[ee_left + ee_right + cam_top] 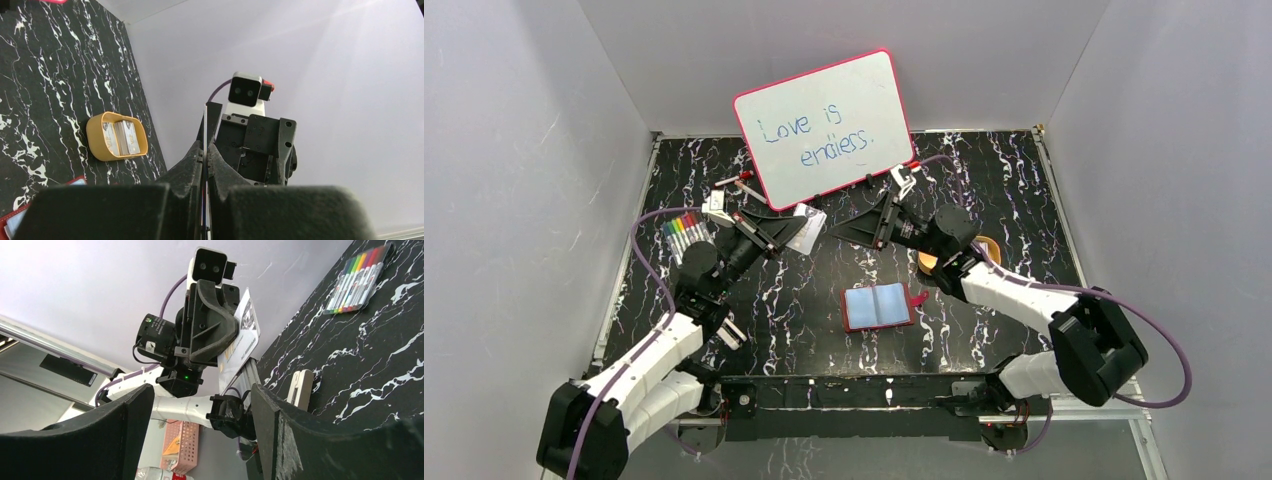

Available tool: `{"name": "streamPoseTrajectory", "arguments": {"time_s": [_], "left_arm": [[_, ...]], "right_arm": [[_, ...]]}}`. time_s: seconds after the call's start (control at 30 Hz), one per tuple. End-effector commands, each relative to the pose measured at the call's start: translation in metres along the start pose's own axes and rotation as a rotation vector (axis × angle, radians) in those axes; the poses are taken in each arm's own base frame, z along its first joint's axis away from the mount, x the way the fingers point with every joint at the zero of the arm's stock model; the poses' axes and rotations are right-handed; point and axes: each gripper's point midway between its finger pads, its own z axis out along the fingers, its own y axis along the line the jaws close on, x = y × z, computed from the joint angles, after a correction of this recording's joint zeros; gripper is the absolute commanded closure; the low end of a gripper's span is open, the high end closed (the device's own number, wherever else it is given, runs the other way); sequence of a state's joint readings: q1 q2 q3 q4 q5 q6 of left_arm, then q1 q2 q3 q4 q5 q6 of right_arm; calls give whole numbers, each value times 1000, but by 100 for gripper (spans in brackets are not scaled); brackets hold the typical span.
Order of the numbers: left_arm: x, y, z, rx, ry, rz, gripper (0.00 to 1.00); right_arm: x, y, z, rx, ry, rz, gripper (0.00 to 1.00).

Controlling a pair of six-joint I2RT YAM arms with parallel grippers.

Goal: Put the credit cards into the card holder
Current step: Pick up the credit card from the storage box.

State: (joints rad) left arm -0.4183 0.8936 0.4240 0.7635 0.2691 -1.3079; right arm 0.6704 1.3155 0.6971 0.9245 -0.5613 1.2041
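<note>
left fingers (196, 161) clamped tight on one credit card (807, 230), held up off the desk (984, 180), just in front of the whiteboard (824, 125). right fingers (125, 425) spread wide, nothing in them, facing the left ones w/ the card between the two arms. I see the card holder (877, 306) lying open, blue pockets up, mid-desk, well apart from both. other cards (125, 137) sit in the orange tray (94, 137), half hidden behind R arm on top cam. marker set (686, 232) far left.
</note>
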Motion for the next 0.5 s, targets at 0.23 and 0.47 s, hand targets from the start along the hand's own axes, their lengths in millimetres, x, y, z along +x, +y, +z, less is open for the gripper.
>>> {"name": "streamPoseTrajectory", "arguments": {"time_s": [0.23, 0.47], "left_arm": [[3, -31, 7, 108, 3, 34, 100], [10, -32, 7, 115, 32, 34, 100]], "right_arm": [[-2, 15, 31, -74, 55, -12, 40], [-1, 12, 33, -91, 47, 6, 70]]}}
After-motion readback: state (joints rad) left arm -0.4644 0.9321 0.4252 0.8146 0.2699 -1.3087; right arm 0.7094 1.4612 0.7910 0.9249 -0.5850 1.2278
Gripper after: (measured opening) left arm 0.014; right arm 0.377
